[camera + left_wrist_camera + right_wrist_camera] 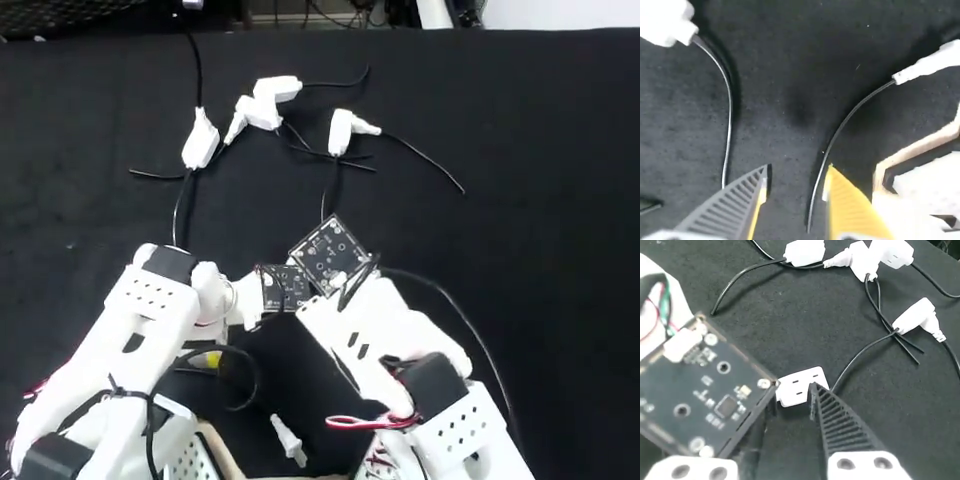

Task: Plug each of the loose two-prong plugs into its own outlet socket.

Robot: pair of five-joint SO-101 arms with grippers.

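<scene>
A white outlet socket (800, 387) with several slots lies on the black cloth just ahead of my right gripper (791, 402), which stands open. Its ribbed black finger (840, 425) overlaps the socket's edge in the wrist view. My left gripper (797, 175) is open low over the cloth, with a thin black cable (827, 160) running between its fingers toward a white plug body (935, 57). In the high view both arms meet at the table's middle front. One loose two-prong plug (288, 440) lies between their bases. More white plugs and sockets (262, 105) lie at the back.
The left arm's camera board (705, 400) hides part of my right gripper. White pieces with black cables sit at the back left (200, 140) and back centre (345, 130). Cables cross the cloth (560, 200) between them; the right side is bare.
</scene>
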